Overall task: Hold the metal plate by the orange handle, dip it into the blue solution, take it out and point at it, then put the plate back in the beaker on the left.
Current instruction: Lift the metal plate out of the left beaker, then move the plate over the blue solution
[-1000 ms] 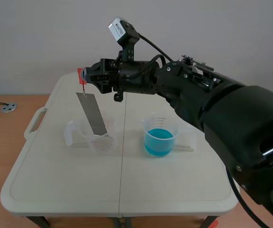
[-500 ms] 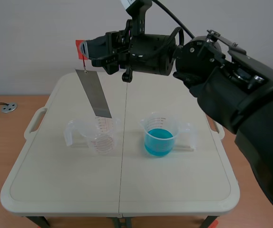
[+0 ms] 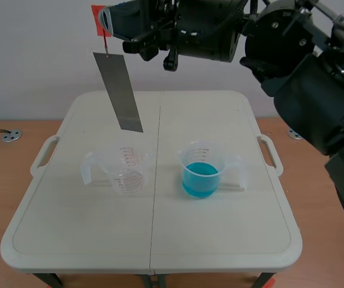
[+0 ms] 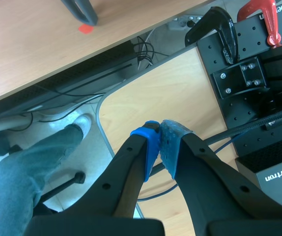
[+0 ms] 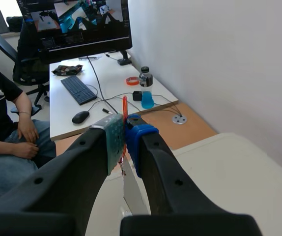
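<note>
Now the flat grey metal plate [image 3: 118, 93] hangs fully clear of the empty clear plastic beaker [image 3: 127, 171] on the left. A second ago its lower end stood inside that beaker. Half a second ago it was only at the rim, and the right arm has kept rising since. The right end effector [image 3: 103, 21] is clenched on the small orange handle [image 3: 98, 18], high above the far left part of the white folding table [image 3: 220, 240]. The plate dangles below the handle, tilted, with its lower corner toward the middle. In the right wrist view the handle sits pinched between the pads and the plate's upper part shows beneath them.

The clear beaker of blue solution [image 3: 201, 171] has not moved and stands to the right of the empty one. So the lift-out looks done, and the next step is likely to carry the plate across and lower it into the blue liquid. Because the plate hangs loosely, it may sway as it goes.

The left end effector [image 4: 159, 142] is closed on nothing, away from the table, over the floor.
</note>
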`<state>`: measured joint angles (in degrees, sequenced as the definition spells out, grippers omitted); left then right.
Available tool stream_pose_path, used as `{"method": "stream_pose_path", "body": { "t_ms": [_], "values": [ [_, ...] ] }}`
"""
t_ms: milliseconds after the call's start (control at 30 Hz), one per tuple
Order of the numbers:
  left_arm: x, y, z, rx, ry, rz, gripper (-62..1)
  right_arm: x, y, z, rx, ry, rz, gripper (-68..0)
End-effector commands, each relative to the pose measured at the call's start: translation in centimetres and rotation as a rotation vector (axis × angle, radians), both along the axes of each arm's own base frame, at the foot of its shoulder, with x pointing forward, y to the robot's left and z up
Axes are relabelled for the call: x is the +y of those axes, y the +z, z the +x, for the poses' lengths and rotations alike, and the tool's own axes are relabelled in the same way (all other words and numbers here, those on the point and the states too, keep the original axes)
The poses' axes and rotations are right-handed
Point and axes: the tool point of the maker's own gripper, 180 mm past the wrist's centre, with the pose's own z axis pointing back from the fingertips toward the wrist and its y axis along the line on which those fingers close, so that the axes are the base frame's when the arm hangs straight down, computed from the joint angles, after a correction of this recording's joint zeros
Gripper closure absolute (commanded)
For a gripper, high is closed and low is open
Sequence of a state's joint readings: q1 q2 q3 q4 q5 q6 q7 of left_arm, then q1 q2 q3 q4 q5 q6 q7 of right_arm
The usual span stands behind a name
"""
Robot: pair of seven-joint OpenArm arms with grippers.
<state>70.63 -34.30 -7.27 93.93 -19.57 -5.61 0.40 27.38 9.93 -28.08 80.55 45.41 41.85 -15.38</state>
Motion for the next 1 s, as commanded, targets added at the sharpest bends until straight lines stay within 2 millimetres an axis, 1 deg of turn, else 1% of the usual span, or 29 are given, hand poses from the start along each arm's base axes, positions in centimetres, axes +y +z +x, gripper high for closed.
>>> {"method": "stream_pose_path", "body": {
  "t_ms": [0, 267, 333, 467, 667, 833, 967],
  "values": [
    [-0.4, 0.2, 0.2, -0.008, 0.000, -0.018, -1.8, -0.8, 1.9, -0.3, -0.039, 0.006, 0.037, -1.5],
    [-0.4, 0.2, 0.4, -0.016, -0.001, -0.019, -1.8, -3.6, 4.2, -1.1, -0.079, -0.037, 0.061, -1.5],
    [-0.4, 0.3, 0.9, -0.028, -0.001, -0.018, -1.8, -4.5, 4.5, -1.0, -0.077, -0.058, 0.069, -1.5],
    [-0.3, 0.5, 2.6, -0.073, 0.001, -0.012, -1.8, -6.3, 4.5, -0.4, -0.049, -0.106, 0.077, -1.5],
    [-1.0, 1.6, 6.2, -0.173, -0.012, -0.026, -1.8, -8.8, 4.2, 0.0, -0.008, -0.149, 0.093, -1.5],
    [-2.3, 3.9, 10.2, -0.301, -0.046, -0.043, -1.8, -10.3, 4.2, 0.1, 0.013, -0.164, 0.100, -1.5],
    [-3.1, 6.0, 13.6, -0.412, -0.061, -0.060, -1.8, -11.1, 3.7, 0.1, 0.028, -0.173, 0.085, -1.5]
  ]
}}
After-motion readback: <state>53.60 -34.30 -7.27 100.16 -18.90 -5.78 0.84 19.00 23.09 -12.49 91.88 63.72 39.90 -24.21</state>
